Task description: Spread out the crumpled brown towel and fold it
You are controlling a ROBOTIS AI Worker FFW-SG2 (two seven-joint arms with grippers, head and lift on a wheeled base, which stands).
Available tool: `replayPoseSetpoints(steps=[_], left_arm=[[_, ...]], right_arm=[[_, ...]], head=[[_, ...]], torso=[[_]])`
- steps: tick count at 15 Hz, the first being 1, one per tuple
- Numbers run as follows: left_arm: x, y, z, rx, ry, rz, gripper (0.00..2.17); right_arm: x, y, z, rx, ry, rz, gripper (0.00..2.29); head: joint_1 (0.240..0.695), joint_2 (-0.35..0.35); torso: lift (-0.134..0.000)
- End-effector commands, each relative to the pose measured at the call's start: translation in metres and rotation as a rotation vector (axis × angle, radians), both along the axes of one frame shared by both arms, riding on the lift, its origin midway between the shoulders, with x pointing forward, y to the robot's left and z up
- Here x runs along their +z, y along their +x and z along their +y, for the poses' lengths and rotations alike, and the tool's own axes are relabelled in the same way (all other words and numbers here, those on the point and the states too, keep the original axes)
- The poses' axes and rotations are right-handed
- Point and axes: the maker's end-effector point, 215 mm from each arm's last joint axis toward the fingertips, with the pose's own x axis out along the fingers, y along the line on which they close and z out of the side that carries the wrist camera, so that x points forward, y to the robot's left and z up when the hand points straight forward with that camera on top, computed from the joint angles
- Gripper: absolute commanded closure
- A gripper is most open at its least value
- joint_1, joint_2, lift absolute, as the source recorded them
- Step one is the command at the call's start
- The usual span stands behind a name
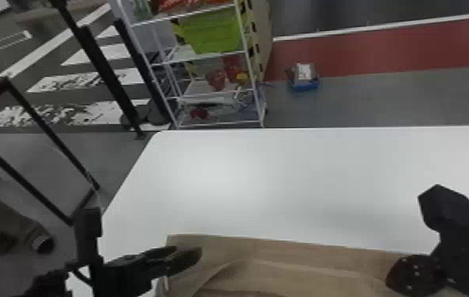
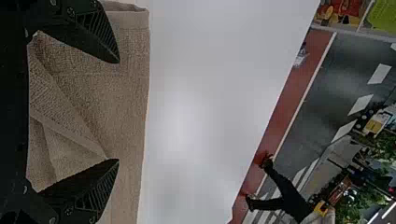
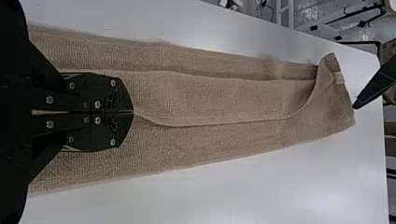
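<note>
On the white table [image 1: 285, 177], the brown towel [image 3: 224, 100] lies under both grippers. The left gripper [image 2: 117, 111] is spread wide; the right gripper [image 3: 132, 112] seems to pinch a fold. Probably spreading; next, right should lay the flap flat and let go.

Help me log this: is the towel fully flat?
Not fully flat: the towel lies stretched out, but a flap's edge and creases run along it.
</note>
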Motion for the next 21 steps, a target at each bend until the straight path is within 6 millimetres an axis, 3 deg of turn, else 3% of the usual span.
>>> replayPoseSetpoints(steps=[1, 4, 9, 11, 12, 16, 19, 21], left_arm=[[-0.005, 0.0, 0.0, 0.004, 0.004, 0.009, 0.15], [-0.006, 0.002, -0.002, 0.002, 0.012, 0.009, 0.15], [-0.008, 0.005, 0.0, 0.004, 0.021, 0.008, 0.15], [-0.007, 0.006, 0.001, 0.004, 0.024, 0.005, 0.15], [-0.005, 0.007, 0.001, 0.004, 0.022, 0.001, 0.15], [-0.005, 0.007, 0.0, 0.002, 0.02, 0.0, 0.15], [0.003, 0.006, -0.01, -0.028, -0.013, -0.027, 0.15], [0.007, 0.007, -0.013, -0.046, -0.003, -0.05, 0.15]], right_arm=[[0.004, -0.024, -0.008, 0.022, 0.009, 0.009, 1.54], [-0.001, -0.054, -0.02, 0.05, 0.001, 0.02, 1.54], [0.0, -0.077, -0.025, 0.044, 0.035, 0.055, 1.47], [0.008, -0.067, -0.038, -0.024, 0.041, 0.063, 0.64], [0.02, -0.058, -0.043, -0.053, 0.063, 0.058, 0.0], [0.064, -0.032, -0.066, -0.154, 0.199, 0.071, 0.05], [0.076, -0.024, -0.112, -0.268, 0.247, 0.059, 0.05], [0.079, -0.021, -0.133, -0.315, 0.281, 0.039, 0.05]], head=[[0.695, 0.35], [0.695, 0.35], [0.695, 0.35], [0.695, 0.35], [0.695, 0.35], [0.695, 0.35], [0.695, 0.308], [0.695, 0.237]], torso=[[-0.124], [-0.124], [-0.124], [-0.124], [-0.124], [-0.124], [-0.124], [-0.124]])
